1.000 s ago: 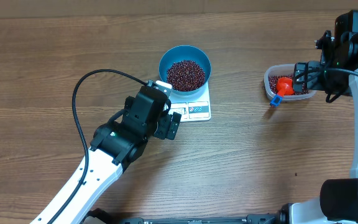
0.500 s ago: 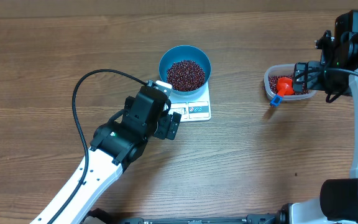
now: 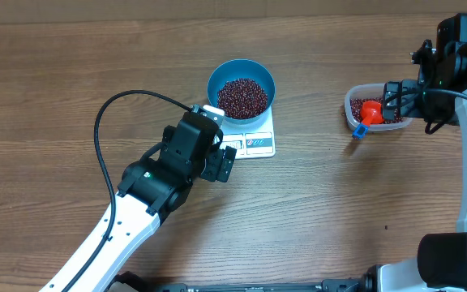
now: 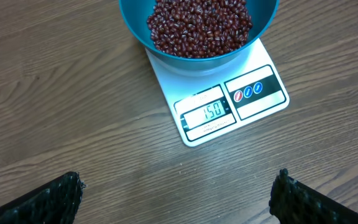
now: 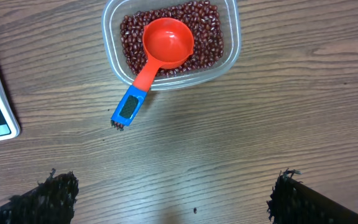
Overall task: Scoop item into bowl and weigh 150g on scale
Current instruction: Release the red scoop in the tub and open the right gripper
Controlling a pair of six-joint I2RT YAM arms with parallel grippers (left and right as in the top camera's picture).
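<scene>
Fingertips (image 4: pixel 51 199) of the left gripper (image 4: pixel 178 202) stand wide apart at the bottom of its wrist view and hold nothing, with bare table (image 4: pixel 73 143) between them. Just beyond that gap sits the white scale (image 4: pixel 263 102), and its display (image 4: pixel 211 112) appears to read 150. Farther on, the blue bowl (image 4: pixel 132 31) rests on the scale platform, well filled with dark red beans (image 4: pixel 197 25). On the other side, the right gripper (image 5: pixel 173 202) is likewise spread open and empty, its fingertips (image 5: pixel 51 196) hanging over the wood. Ahead of it the blue end of the red scoop (image 5: pixel 166 43) hangs out over the rim and tilts down toward the table, while the cup of the scoop lies in the clear container (image 5: pixel 232 46) on the leftover beans. Judging by the readout, the weighing step looks finished, with the target met and the scoop set down. If so, the next move calls for no more scooping. Both arms need only keep clear of the bowl and scale so the reading is not disturbed, and any retreat should avoid brushing the platform.
</scene>
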